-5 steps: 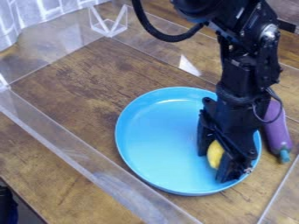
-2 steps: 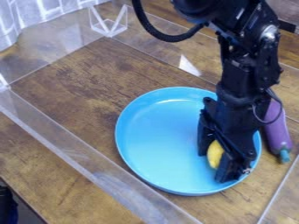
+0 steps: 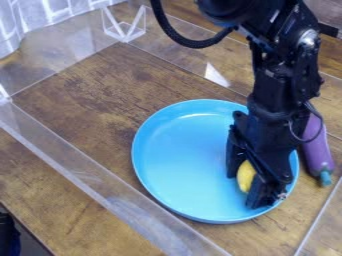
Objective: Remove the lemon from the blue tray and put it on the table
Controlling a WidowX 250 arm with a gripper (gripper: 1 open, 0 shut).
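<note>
The blue tray lies on the dark wood table, toward the front right. Inside its right part sits the lemon, a small yellow fruit showing between the black fingers. My gripper points straight down over the tray and is shut on the lemon. Most of the lemon is hidden by the fingers. The lemon still rests low in the tray.
A purple eggplant lies on the table just right of the tray, close behind the gripper. Clear acrylic walls edge the table at the left and front. A clear bracket stands at the back.
</note>
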